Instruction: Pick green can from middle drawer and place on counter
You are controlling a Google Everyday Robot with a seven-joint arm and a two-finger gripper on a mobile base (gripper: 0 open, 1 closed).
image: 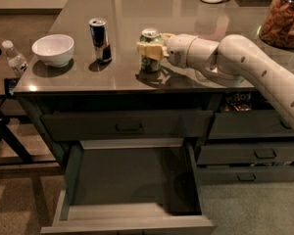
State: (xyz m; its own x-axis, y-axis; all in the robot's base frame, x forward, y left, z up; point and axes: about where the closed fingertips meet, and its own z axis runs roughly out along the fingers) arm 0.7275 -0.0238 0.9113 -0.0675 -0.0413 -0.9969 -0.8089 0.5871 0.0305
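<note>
The green can (150,58) with a silver top stands upright on the counter (137,13), near its front edge. My gripper (151,48) reaches in from the right, and its pale yellow fingers (148,50) are opening around the can's upper part. The white arm stretches back to the right over the counter. The middle drawer (130,180) is pulled wide open below, and its grey floor is bare.
A tall slim blue-and-silver can (100,39) stands left of the green can. A white bowl (53,49) sits further left. A water bottle (13,58) stands on a side table at left. A snack jar (283,13) stands at back right. Closed drawers lie to the right.
</note>
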